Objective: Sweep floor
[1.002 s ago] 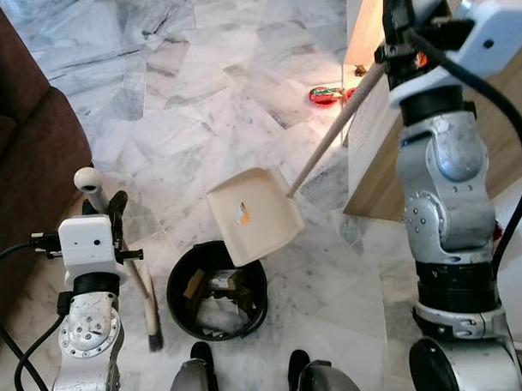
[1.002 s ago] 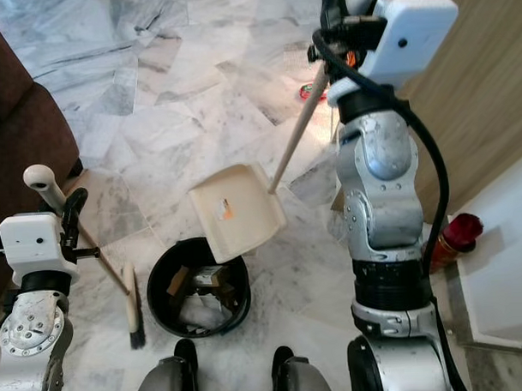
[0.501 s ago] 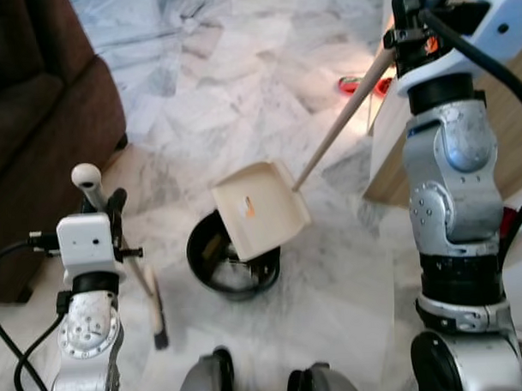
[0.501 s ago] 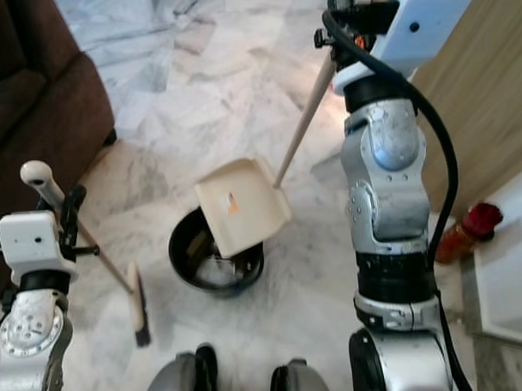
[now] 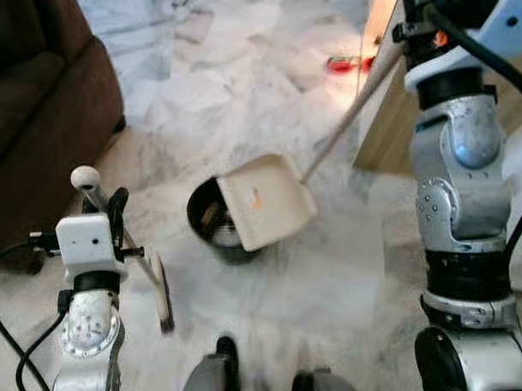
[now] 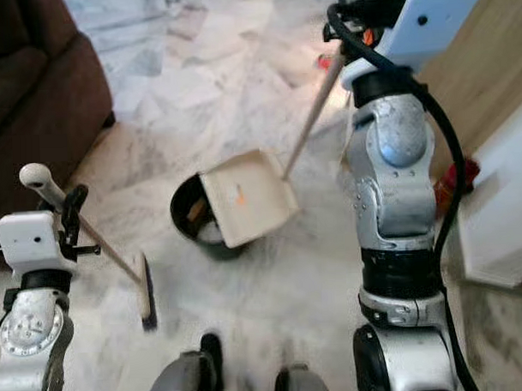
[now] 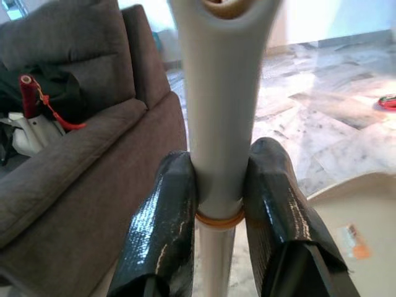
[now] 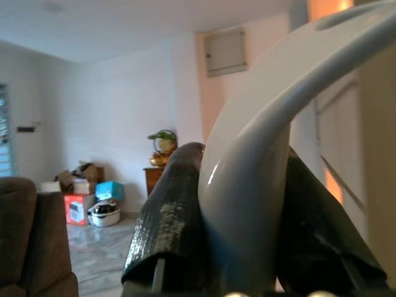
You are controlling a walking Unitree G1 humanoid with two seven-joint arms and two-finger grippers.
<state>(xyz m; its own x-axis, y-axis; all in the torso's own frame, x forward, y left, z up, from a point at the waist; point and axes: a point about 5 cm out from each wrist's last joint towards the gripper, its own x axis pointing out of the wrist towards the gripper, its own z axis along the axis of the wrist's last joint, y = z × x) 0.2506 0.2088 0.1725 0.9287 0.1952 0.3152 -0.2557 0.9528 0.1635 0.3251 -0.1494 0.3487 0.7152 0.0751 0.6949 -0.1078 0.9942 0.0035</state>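
1. The right gripper (image 8: pixel 241 247) is clamped on the pale handle of the dustpan (image 5: pixel 266 200), held high at the right of the scene.
2. The dustpan's cream pan hangs tilted over the right part of the black bin (image 5: pixel 209 220), with a small orange scrap on its face.
3. The left gripper (image 7: pixel 216 198) grasps the broom (image 6: pixel 86 232) by its pale handle, both black fingers (image 7: pixel 167 216) pressed against it.
4. The broom slants down to the right, its brush head at the marble floor (image 5: pixel 265 67), left of the bin.
5. A brown sofa (image 5: pixel 35 100) stands at the far left.
6. A red object (image 5: pixel 342 65) lies on the floor far right, beside a wooden cabinet (image 5: pixel 387 114).
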